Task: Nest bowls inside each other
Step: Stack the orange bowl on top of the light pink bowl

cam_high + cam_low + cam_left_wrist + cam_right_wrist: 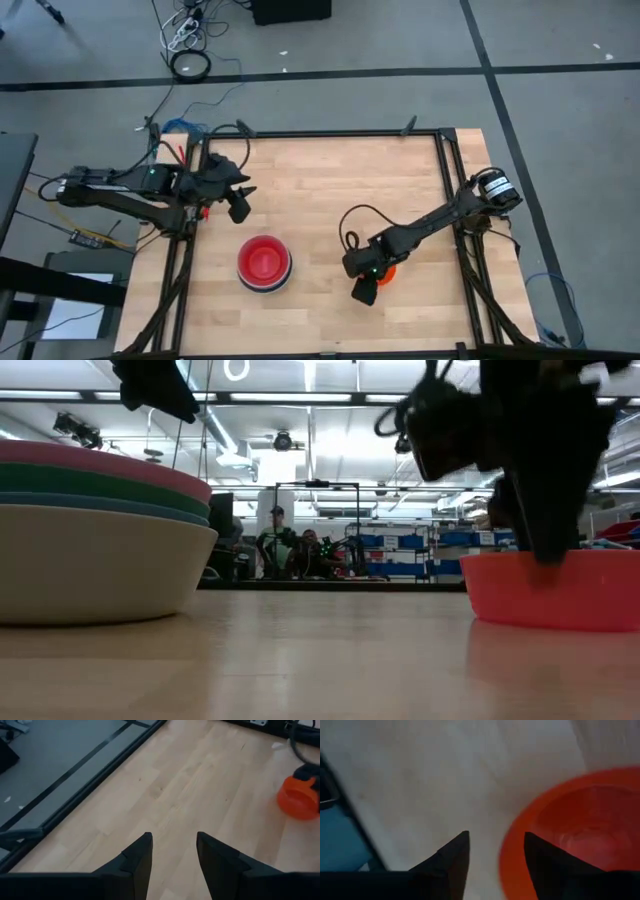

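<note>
An orange-red bowl (389, 270) sits upright on the wooden table, right of the middle. My right gripper (496, 836) is open above it and points steeply down. One finger is over the bowl's inside and the other is outside its rim. A stack of nested bowls (264, 264) stands left of the table's middle, with a magenta-red bowl on top. In the low view the stack (95, 550) shows a pale white bowl at the bottom, then blue, green and pink rims. My left gripper (173, 836) is open over bare wood at the far left. My right gripper comes from above and stands astride the orange-red bowl's rim (512, 845), one finger (545, 540) dipping inside and the other outside. Whether either finger touches the rim, I cannot tell. The bowl rests flat on the table.
A black metal frame (445, 170) borders the table on its left, far and right sides. Bare wood lies between the stack and the orange-red bowl (297, 797), and across the far half of the table. Cables run along the frame at the far left.
</note>
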You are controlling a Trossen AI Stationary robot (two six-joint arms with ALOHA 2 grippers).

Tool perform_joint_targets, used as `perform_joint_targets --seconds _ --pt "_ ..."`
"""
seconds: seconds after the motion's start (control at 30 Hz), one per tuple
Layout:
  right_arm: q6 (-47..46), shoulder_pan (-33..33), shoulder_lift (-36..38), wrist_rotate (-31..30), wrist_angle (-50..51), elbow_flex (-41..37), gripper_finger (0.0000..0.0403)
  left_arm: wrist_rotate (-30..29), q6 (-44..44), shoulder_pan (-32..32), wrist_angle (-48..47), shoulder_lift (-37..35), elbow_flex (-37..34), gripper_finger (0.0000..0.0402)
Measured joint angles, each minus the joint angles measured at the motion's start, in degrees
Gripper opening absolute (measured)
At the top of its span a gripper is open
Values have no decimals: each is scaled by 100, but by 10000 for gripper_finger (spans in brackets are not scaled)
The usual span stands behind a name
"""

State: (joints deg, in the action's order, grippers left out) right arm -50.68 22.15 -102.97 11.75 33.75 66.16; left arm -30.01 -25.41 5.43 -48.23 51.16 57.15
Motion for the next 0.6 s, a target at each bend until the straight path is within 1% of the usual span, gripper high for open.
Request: perform_joint_targets --seconds 0.13,0.2,0.27,0.3,0.4,0.43,0.53,0.6 --pt "-3 -18 -1 -423 -720 -490 166 -19 136 0 439 -2 -189 163" --pt "60 -86 5 -444 -959 -697 153 -20 185 0 560 0 -209 163" --pt "168 -141 12 -424 -1142 -756 125 -26 260 0 643 -7 -198 163" --pt "285 -167 10 -398 -1108 -751 104 -28 278 0 700 -7 -195 163" --pt "740 -224 8 -397 -627 -458 28 -29 368 0 882 -59 -191 163" --pt "902 -230 8 -419 -285 -272 16 -32 405 0 941 -80 -187 163" --pt "1219 -231 -2 -871 1010 413 7 -32 413 0 991 -118 -182 163" --pt "1671 -229 -14 -1298 1499 920 2 -30 418 0 1024 -128 -182 163"
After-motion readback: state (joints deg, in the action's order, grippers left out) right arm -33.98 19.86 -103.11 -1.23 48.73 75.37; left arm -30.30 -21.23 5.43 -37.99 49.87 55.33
